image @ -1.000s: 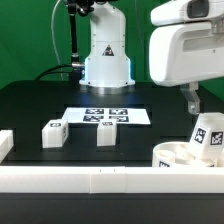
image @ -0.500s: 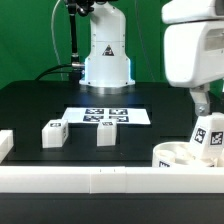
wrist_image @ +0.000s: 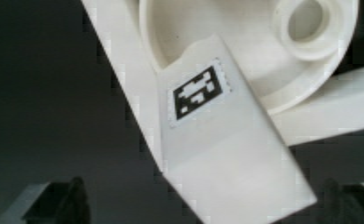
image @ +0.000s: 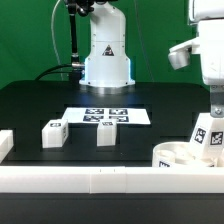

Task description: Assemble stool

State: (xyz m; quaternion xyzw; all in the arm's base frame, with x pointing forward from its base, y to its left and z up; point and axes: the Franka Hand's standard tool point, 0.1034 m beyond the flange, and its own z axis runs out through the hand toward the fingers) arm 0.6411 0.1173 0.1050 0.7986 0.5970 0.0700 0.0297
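The round white seat (image: 180, 156) lies at the exterior view's lower right. One tagged white leg (image: 207, 134) stands tilted in it. Two more tagged legs (image: 53, 133) (image: 106, 133) stand on the black table. My gripper (image: 213, 104) hangs just above the tilted leg, partly cut off by the picture's edge. In the wrist view the leg (wrist_image: 214, 130) with its square tag lies across the seat (wrist_image: 268, 50). The gripper (wrist_image: 211, 205) is open, with dark fingertips (wrist_image: 54, 200) wide apart on either side of the leg and not touching it.
The marker board (image: 105, 116) lies flat in front of the robot base (image: 105, 55). A long white rail (image: 90, 181) runs along the front edge. A short white rail piece (image: 5, 146) sits at the exterior view's left.
The gripper has turned in place above the tilted leg. The legs and seat have not moved.
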